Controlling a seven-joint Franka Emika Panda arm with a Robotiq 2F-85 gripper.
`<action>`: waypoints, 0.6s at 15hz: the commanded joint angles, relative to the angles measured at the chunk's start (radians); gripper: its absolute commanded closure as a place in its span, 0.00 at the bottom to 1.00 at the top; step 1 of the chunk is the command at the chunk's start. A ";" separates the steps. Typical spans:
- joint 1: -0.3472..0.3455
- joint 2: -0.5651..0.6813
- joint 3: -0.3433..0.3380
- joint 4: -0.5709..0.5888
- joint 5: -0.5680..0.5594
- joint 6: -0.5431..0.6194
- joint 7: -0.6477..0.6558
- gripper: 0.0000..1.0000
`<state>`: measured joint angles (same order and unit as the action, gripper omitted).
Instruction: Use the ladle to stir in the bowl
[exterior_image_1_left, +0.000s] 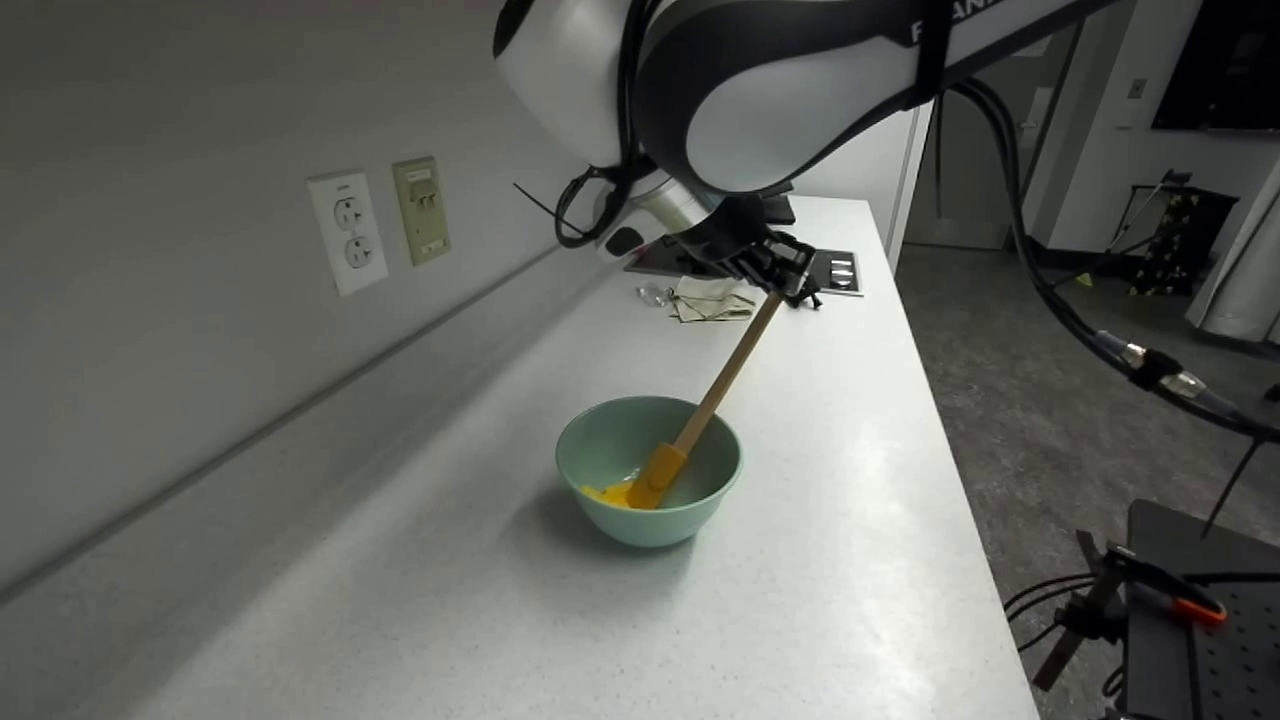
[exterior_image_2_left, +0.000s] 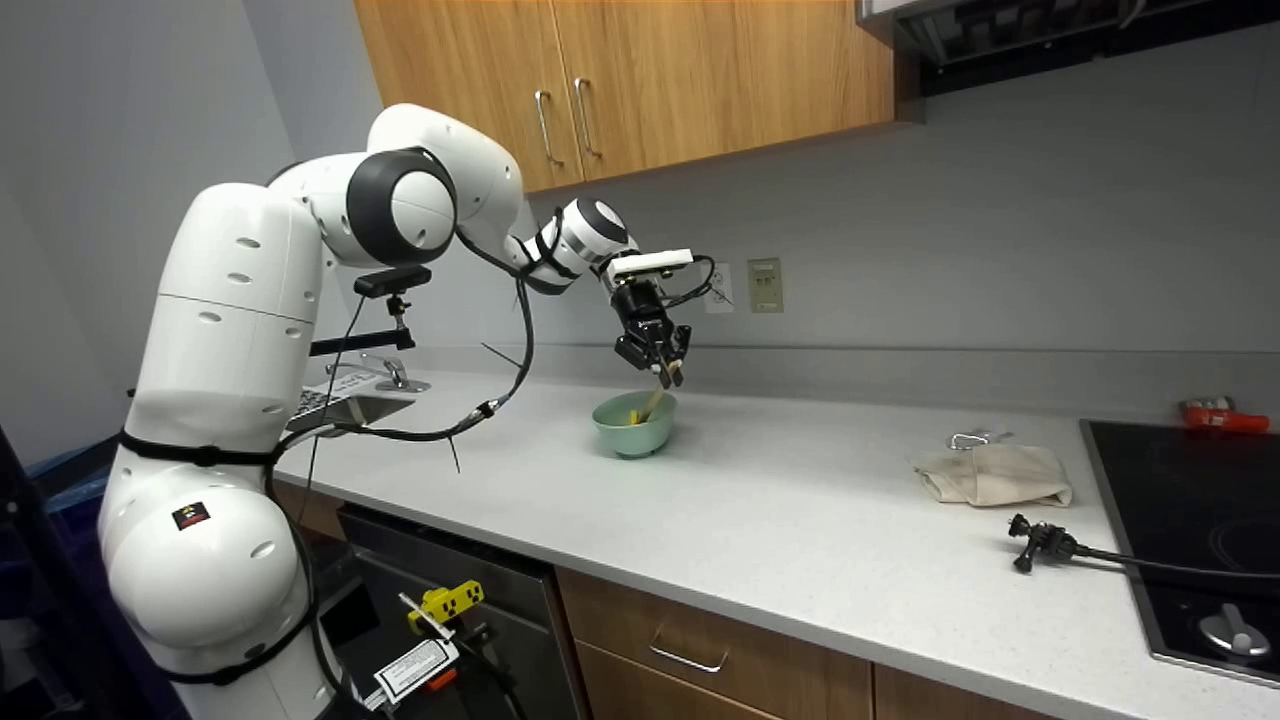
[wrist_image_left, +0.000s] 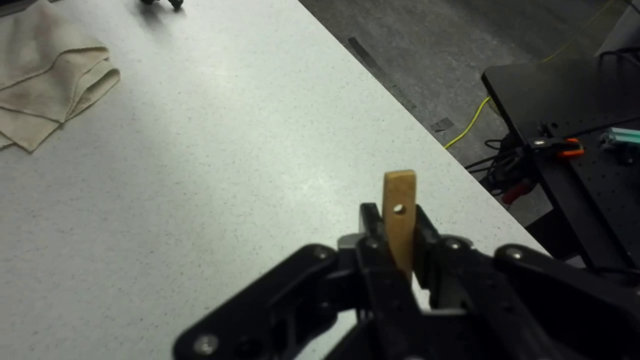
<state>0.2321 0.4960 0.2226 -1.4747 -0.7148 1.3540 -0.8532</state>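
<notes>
- Pincer (wrist_image_left: 397, 220), wrist view: clamped on the wooden handle of the ladle (wrist_image_left: 400, 232), one finger each side; handle end with its hole pokes past the fingertips.
- Also there: folded beige cloth (wrist_image_left: 45, 85) on the tabletop (wrist_image_left: 225, 200), well apart from the pincer.
- In an exterior view: bowl (exterior_image_1_left: 650, 528) upright on tabletop. Ladle tilted, yellow end inside bowl, right at the yellow contents (exterior_image_1_left: 605, 493). Can't tell if handle touches rim.
- In an exterior view: pincer above bowl, away from the wall (exterior_image_2_left: 1000, 260); cloth just beside the cooktop (exterior_image_2_left: 1190, 480).
</notes>
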 joint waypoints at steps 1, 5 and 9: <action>0.004 -0.033 -0.003 -0.009 0.014 -0.006 -0.009 0.96; 0.008 -0.068 -0.005 -0.032 -0.003 -0.010 -0.004 0.96; 0.015 -0.074 -0.011 -0.033 -0.044 -0.051 -0.007 0.96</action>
<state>0.2330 0.4492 0.2222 -1.4825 -0.7318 1.3348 -0.8533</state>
